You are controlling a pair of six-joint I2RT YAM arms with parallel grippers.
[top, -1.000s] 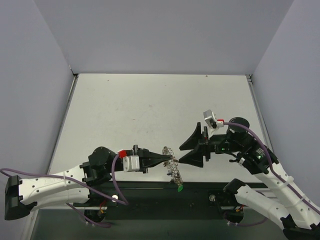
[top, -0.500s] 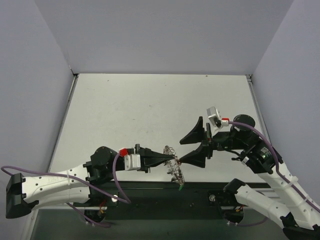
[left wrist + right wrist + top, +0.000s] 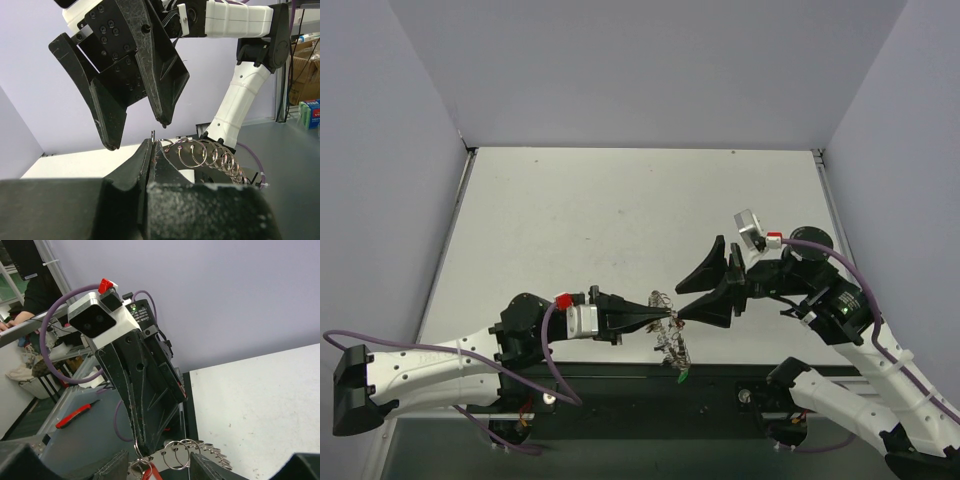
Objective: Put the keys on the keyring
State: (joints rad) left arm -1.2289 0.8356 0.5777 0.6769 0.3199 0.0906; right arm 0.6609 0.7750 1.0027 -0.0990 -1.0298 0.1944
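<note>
My left gripper [image 3: 669, 317] is shut on the silvery keyring [image 3: 668, 338], pinching one small loop at its rim. In the left wrist view the keyring [image 3: 212, 155] fans out to the right of the shut tips [image 3: 150, 144]. A green key [image 3: 681, 378] hangs from the ring's lower end. My right gripper [image 3: 678, 302] faces the left one, open, with its fingertips just above the ring. In its own view the keyring [image 3: 200, 456] and a red tag [image 3: 152, 474] lie between its two fingers [image 3: 112, 466], apart from both.
The white table [image 3: 620, 220] stretches away behind both grippers. The ring hangs over the table's dark near edge [image 3: 720, 385], where the arm bases stand. Grey walls close the left, back and right sides.
The right gripper has risen a little. Its jaws widened, then narrowed again. The left gripper has kept hold of the keyring and edged slightly right.
</note>
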